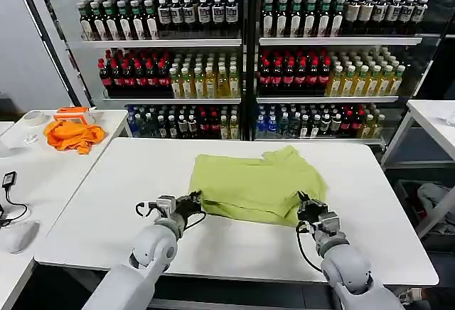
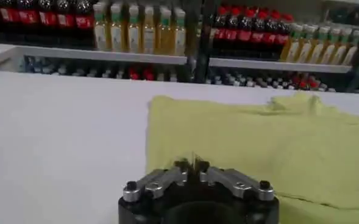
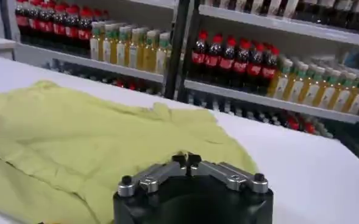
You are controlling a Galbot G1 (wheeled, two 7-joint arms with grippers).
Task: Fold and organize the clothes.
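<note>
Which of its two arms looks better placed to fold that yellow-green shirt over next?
Neither clearly; probably both together. The left tool is shut on the near left corner of the T-shirt, the right tool on its near right corner. Each pinches the near edge, so a two-armed fold toward the shelves looks likeliest.

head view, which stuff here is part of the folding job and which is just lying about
Part of the job:
- yellow-green T-shirt, partly folded on the white table
- left end effector, shut on its near left edge
- right end effector, shut on its near right edge

Lying about:
- orange cloth, side table
- bottles, shelves
</note>
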